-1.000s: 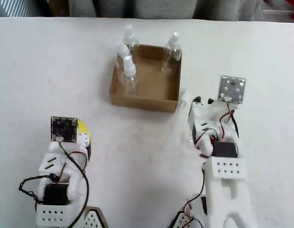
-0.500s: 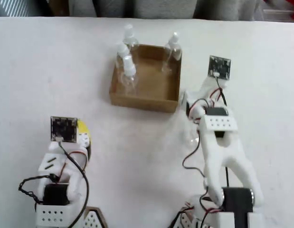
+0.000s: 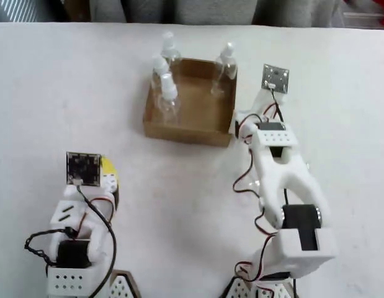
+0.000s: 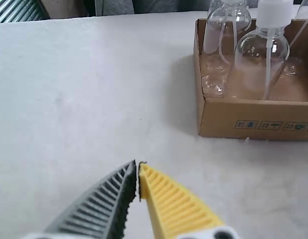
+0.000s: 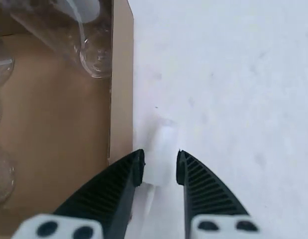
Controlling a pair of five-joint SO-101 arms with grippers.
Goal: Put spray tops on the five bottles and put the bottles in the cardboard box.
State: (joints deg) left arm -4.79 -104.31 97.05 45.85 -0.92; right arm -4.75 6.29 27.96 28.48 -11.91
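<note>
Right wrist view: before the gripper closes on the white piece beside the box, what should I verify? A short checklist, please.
1. White piece lies between the fingers of the right gripper: ok.
2. Fingers touch it: cannot tell.
3. Finger free of the cardboard box wall: cannot tell, it is very near.
4. Bare floor left in the box beside the bottles: ok.
5. Left gripper shut, away from the box: ok.

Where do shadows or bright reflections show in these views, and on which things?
Left wrist view: the cardboard box throws a soft shadow on the table beside its wall, and the clear bottles carry small bright glints. Right wrist view: the white spray top at the right pincer hardly stands out from the bright table. High view: light is even, shadows faint.
</note>
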